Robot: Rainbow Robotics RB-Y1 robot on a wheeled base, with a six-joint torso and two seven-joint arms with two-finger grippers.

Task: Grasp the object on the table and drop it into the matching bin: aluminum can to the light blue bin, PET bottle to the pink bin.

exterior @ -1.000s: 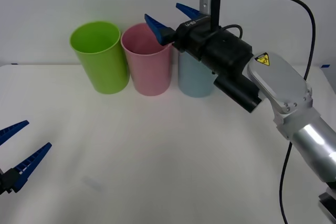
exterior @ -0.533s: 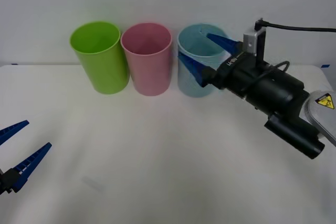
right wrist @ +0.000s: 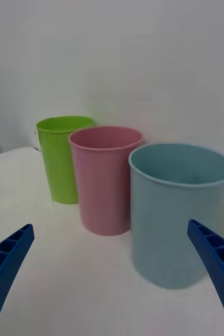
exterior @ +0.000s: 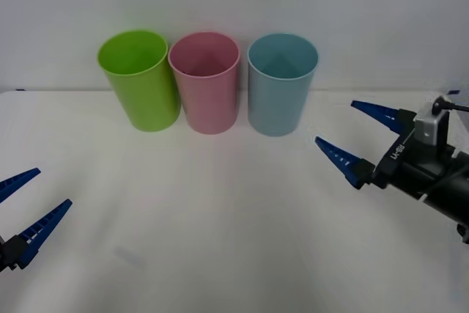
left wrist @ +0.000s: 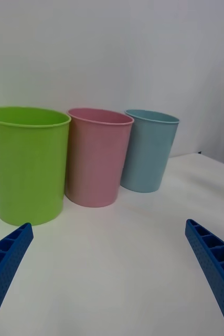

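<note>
The pink bin [exterior: 205, 82] stands in the middle of a row at the back of the white table [exterior: 220, 225], with the light blue bin [exterior: 282, 86] to its right. The object, the PET bottle, is out of view. My right gripper [exterior: 335, 122] hovers open and empty high over the table, in front of and to the right of the light blue bin. From the right wrist, the pink bin [right wrist: 104, 178] and light blue bin [right wrist: 180, 210] stand beyond the spread fingers. At the table's front left, my left gripper [exterior: 53, 187] is parked open with nothing in it.
A lime green bin [exterior: 139, 78] stands at the left end of the row, touching the pink one. From the left wrist, the green bin [left wrist: 28, 163], pink bin [left wrist: 96, 157] and light blue bin [left wrist: 148, 149] line up ahead. A white wall rises behind the table.
My right arm has pulled back from above the pink bin, past the light blue bin, down and to the right. Its fingers stayed open. The left arm has not moved.
</note>
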